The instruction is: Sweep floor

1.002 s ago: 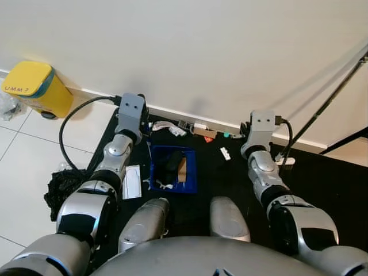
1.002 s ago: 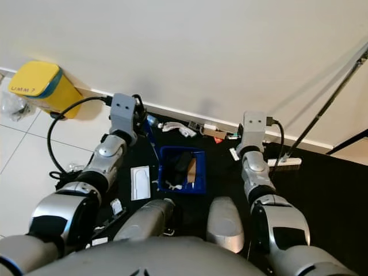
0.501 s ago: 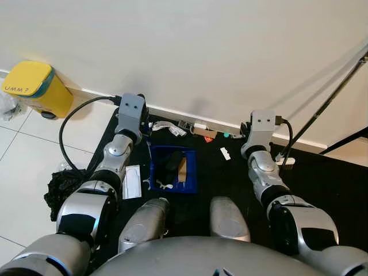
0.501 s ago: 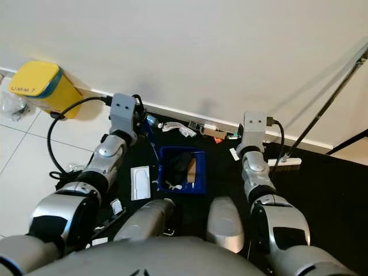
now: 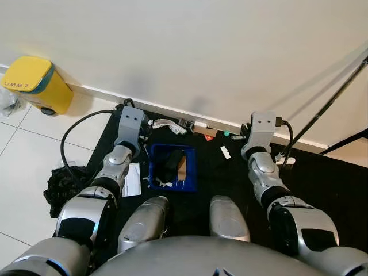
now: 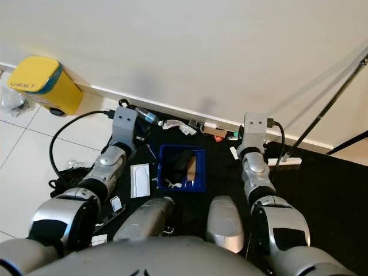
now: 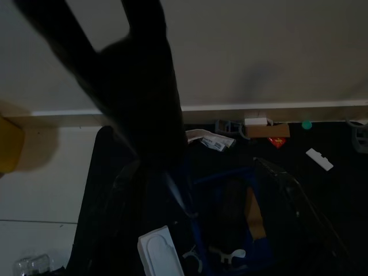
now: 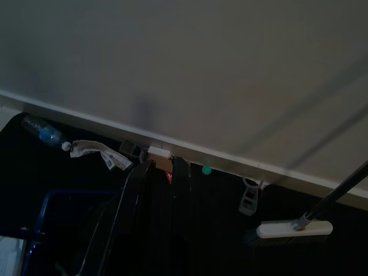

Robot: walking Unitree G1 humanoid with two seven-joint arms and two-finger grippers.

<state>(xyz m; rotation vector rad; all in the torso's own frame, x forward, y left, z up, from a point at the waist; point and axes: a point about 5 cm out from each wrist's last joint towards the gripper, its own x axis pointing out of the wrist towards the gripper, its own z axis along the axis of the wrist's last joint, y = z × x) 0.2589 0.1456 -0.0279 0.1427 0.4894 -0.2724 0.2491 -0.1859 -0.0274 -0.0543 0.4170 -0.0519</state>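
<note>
A blue dustpan (image 5: 172, 168) lies on a black mat (image 5: 322, 178) in front of my knees, with a dark lump and scraps in it. Litter sits along the baseboard: crumpled paper (image 5: 167, 125), a cardboard piece (image 5: 201, 129), a green cap (image 5: 226, 133) and a white scrap (image 5: 225, 152). A white-headed broom (image 6: 284, 163) rests on the mat at the right, its handle leaning up the wall. My left gripper (image 7: 194, 164) hovers open over the dustpan's left side. My right gripper (image 8: 163, 163) is nearly shut, aimed at the baseboard litter, with the broom (image 8: 293, 230) off to its side.
A yellow bin (image 5: 35, 84) stands against the wall at the far left on white tiles. A plastic bottle (image 6: 146, 117) lies by the baseboard. A white flat pack (image 5: 132, 179) and a black mesh bundle (image 5: 60, 187) lie left of the dustpan. A black tripod leg (image 5: 339, 86) slants at right.
My left wrist has drawn back a little from the wall, and the plastic bottle now shows beyond it. The right arm and the dustpan have stayed put.
</note>
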